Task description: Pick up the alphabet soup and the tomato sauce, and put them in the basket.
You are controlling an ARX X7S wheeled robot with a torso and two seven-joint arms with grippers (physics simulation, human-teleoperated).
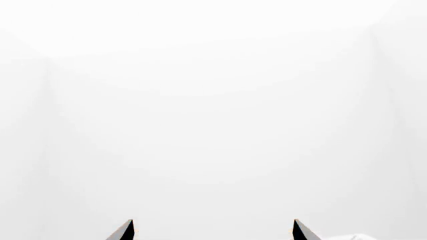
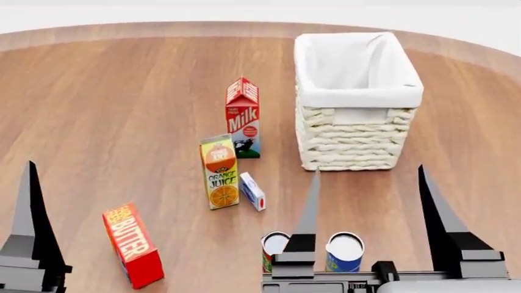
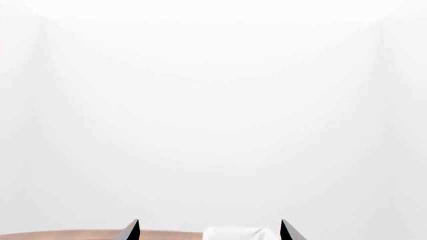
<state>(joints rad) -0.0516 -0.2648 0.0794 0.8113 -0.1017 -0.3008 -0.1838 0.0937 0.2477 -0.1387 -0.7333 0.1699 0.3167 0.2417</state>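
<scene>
Alphabet soup [image 2: 344, 253] and the tomato sauce [image 2: 274, 249] are seen standing upright at the near edge of the wooden table [image 2: 122, 110], the red-and-green can on the left and the blue-and-yellow can just beside it on the right, a narrow gap being left between them.

At the far left, one dark finger of the left gripper [image 2: 31, 207] is raised over bare wood; in its wrist view both tips are shown well apart with nothing between them. A red butter box [image 2: 133, 245] lies tilted to its right, with open wood around it. Further right, an orange juice carton [image 2: 219, 171] stands upright, a small white and blue box [image 2: 252, 191] just beside its base, and a milk carton [image 2: 243, 117] is set farther back.

The right gripper [image 2: 370, 207] is held with its fingers spread wide and empty, one finger partly covering the tomato sauce, the other off to the right. Beyond it, the basket [image 2: 354, 131] stands at the far right, its white liner folded over the rim and its inside open. Clear wood lies between the cans and the basket.

The table's far edge is curved, and a pale, plain room is seen behind it.
</scene>
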